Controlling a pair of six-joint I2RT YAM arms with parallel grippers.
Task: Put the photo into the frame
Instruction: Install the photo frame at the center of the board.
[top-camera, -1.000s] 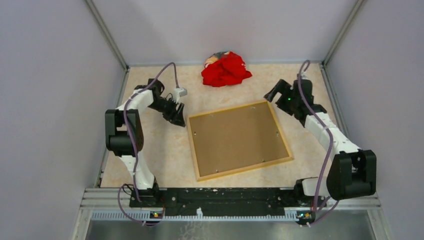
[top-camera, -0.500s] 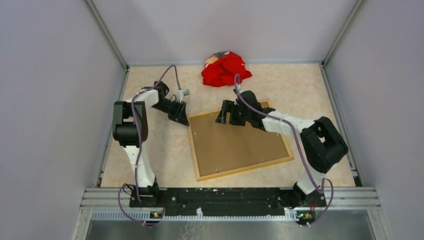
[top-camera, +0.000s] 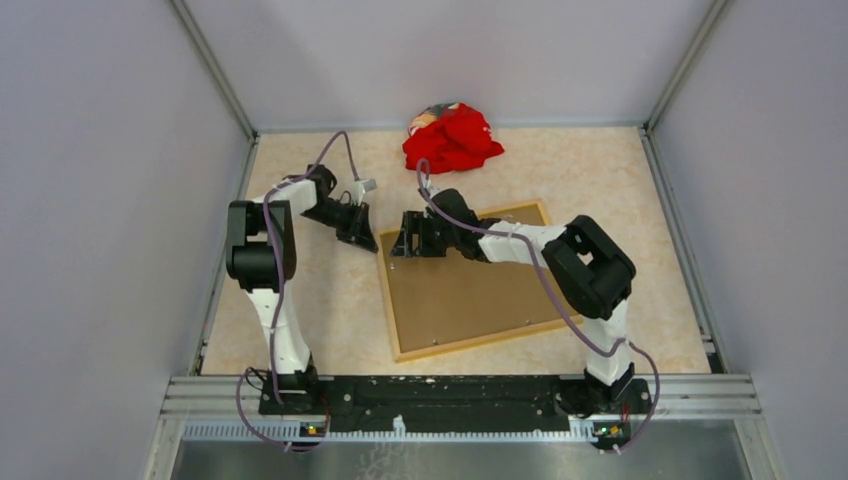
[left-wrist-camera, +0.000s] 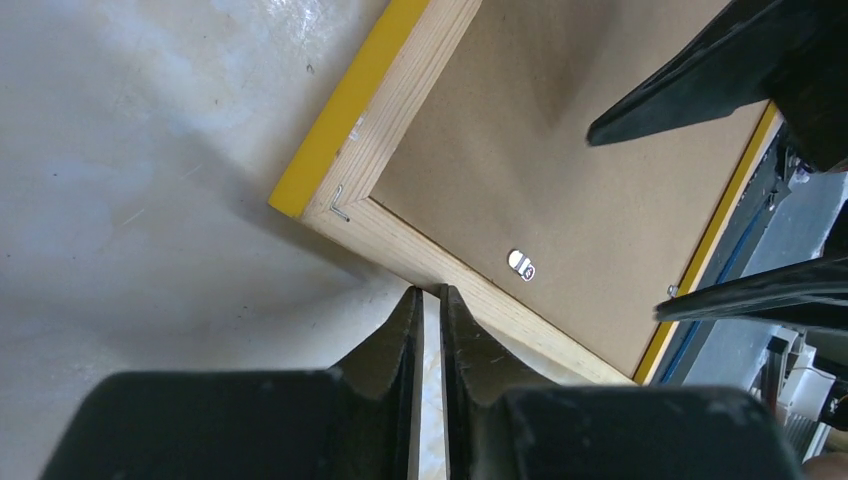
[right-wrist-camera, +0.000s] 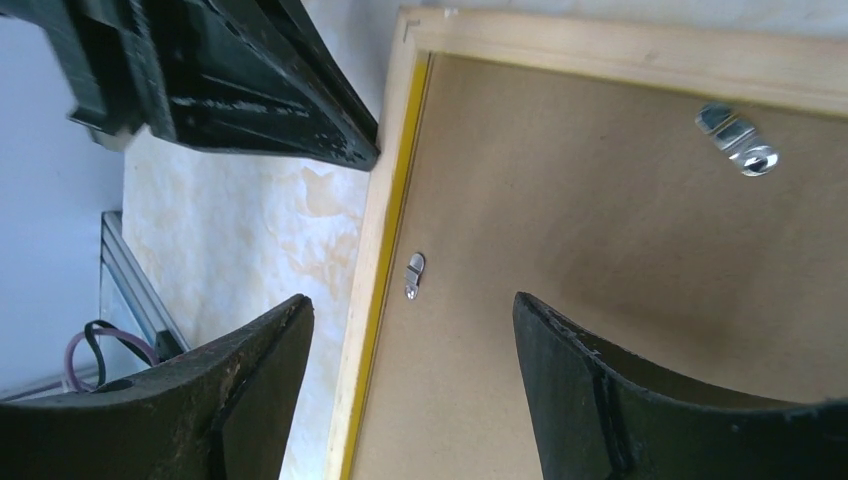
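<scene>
The frame (top-camera: 482, 340) lies face down on the table, pale wood back up, with a yellow edge (left-wrist-camera: 340, 110) showing. A brown backing panel (top-camera: 470, 285) fills it, held by small metal tabs (right-wrist-camera: 415, 272). The photo is out of view. My left gripper (top-camera: 366, 241) is low at the frame's far left corner, jaws almost shut with only a thin slit (left-wrist-camera: 430, 292), tips against the wooden rail, nothing between them. My right gripper (top-camera: 404, 244) hovers open (right-wrist-camera: 410, 305) above the panel by the frame's left rail (right-wrist-camera: 372, 280), near the same corner.
A crumpled red cloth (top-camera: 452, 138) lies at the back of the table, beyond the frame. Grey walls close in the table on the left, right and far sides. The left gripper's fingers (right-wrist-camera: 250, 90) sit close to the right gripper.
The right arm swung from the far right across the frame to its far left corner, its jaws narrowing a little. The left gripper's jaws closed to a slit; it barely moved.
</scene>
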